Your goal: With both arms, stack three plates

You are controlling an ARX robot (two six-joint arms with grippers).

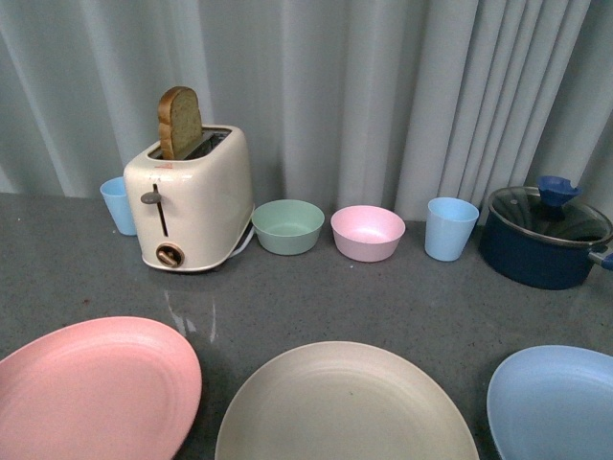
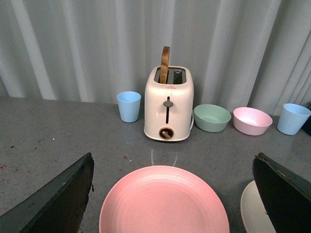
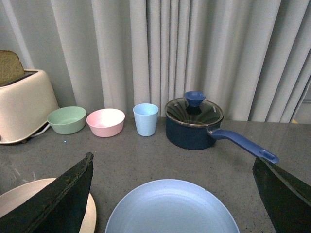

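Note:
Three plates lie side by side along the near edge of the grey counter: a pink plate [image 1: 91, 388] at the left, a beige plate [image 1: 345, 407] in the middle, a light blue plate [image 1: 556, 402] at the right. Neither arm shows in the front view. My left gripper [image 2: 172, 194] hangs open above the pink plate [image 2: 163, 201], its dark fingers [image 2: 58, 201] wide on either side; the beige plate's [image 2: 252, 211] edge shows beside it. My right gripper [image 3: 172, 194] is open over the light blue plate [image 3: 170, 208], with the beige plate [image 3: 19, 199] off to one side.
Along the back by the curtain stand a small blue cup [image 1: 118, 204], a cream toaster [image 1: 189, 196] with a slice of bread, a green bowl [image 1: 288, 226], a pink bowl [image 1: 368, 232], another blue cup [image 1: 450, 228] and a dark blue lidded pot [image 1: 543, 235] with a long handle [image 3: 243, 144].

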